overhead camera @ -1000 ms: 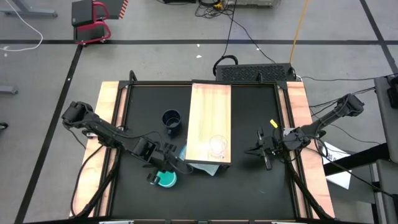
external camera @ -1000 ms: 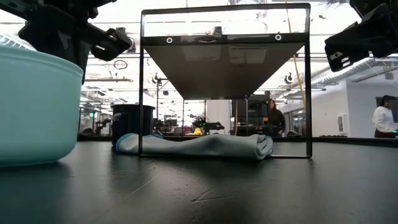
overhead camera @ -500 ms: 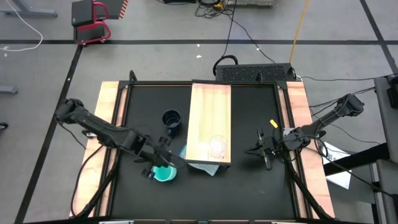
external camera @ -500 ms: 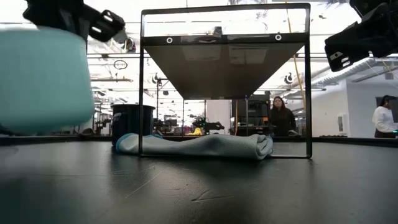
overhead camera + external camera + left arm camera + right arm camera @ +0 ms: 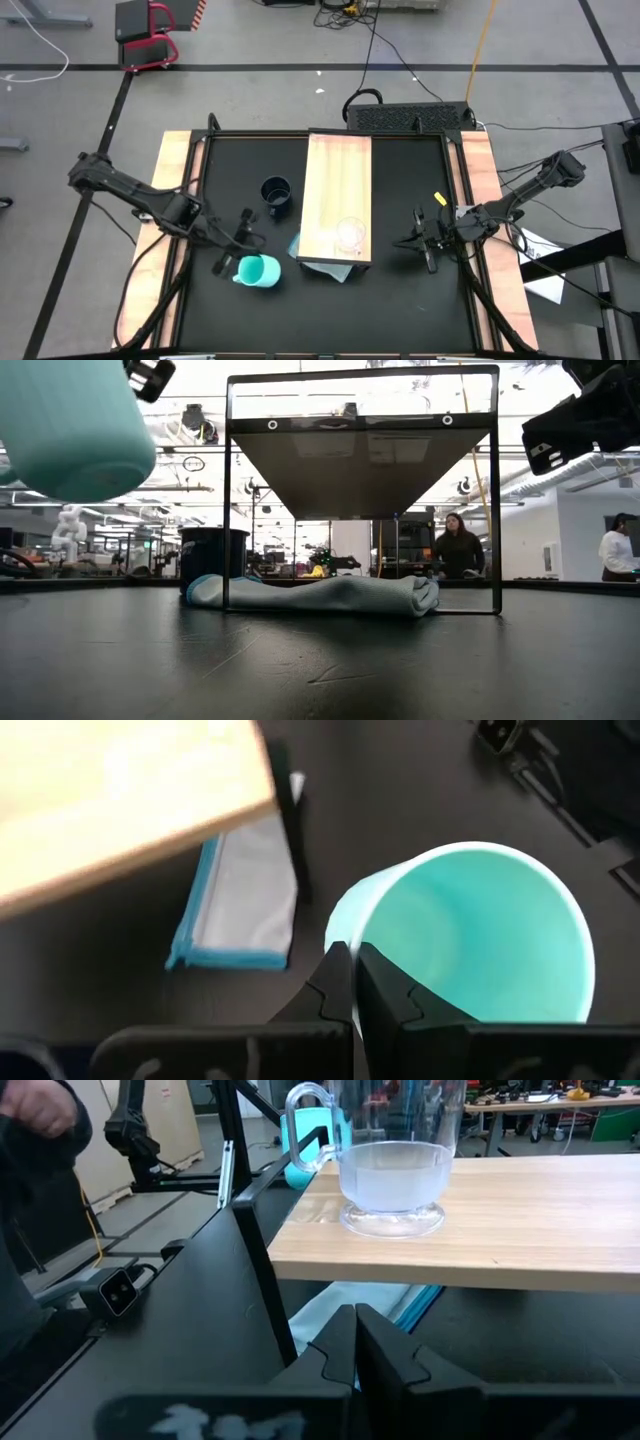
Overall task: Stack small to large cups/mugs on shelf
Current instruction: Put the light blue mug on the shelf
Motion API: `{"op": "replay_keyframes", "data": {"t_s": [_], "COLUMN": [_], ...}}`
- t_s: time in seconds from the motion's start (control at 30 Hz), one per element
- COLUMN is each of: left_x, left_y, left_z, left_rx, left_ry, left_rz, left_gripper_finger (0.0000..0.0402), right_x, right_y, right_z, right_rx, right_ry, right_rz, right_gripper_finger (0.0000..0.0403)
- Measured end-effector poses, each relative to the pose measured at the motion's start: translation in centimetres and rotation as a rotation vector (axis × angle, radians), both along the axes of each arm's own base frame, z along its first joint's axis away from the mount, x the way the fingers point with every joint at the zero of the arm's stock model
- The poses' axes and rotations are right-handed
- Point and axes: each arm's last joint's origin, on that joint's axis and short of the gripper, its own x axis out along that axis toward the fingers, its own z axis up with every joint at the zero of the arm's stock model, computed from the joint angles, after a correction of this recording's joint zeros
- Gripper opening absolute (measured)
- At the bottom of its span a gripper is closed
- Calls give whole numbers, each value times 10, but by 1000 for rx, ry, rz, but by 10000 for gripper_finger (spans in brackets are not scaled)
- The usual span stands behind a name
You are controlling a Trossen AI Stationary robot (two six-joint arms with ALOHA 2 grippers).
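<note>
The turquoise mug is lifted and tilted in my left gripper, left of the shelf's near end; it fills the low view's upper left. The clear glass mug stands on its base on the light-wood shelf, near its near end. The dark navy mug stands on the table left of the shelf. My right gripper is shut and empty, right of the shelf, facing the glass mug. My left gripper pinches the turquoise mug's wall at the rim, one finger inside the mug and one outside. The fingers come from the table's left side, slanting down. The mug hangs clear of the table, tipped, its mouth toward the gripper.
A folded blue-grey cloth lies on the table under the shelf's near end. A small yellow object lies right of the shelf. A black box sits at the table's far edge. People stand in the room beyond.
My left gripper has risen and drawn back toward the table's left edge with the turquoise mug. The mug has come off the table, lifted clear, and tipped over at a slant.
</note>
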Motion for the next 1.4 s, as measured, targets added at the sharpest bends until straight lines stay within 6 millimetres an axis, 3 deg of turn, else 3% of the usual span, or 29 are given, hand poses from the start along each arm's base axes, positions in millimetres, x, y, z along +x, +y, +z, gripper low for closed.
{"op": "replay_keyframes", "data": {"t_s": [0.23, 0.5, 0.83, 1.4], "left_x": [-29, -48, -42, -29], "left_y": [17, 30, 33, 54], "left_z": [-9, -3, 17, 36], "left_rx": [-62, -81, -168, -231], "left_ry": [-59, -225, -465, -607], "left_rz": [78, 219, 389, 603], "left_gripper_finger": [0, 0, 0, 0], "right_x": [0, 0, 0, 0], "right_y": [0, 0, 0, 0], "right_z": [0, 0, -1, -2], "right_rx": [8, 8, 1, -1], "right_ry": [-1, 0, 5, 14], "right_rz": [-2, -2, -1, -2], "right_gripper_finger": [0, 0, 0, 0]}}
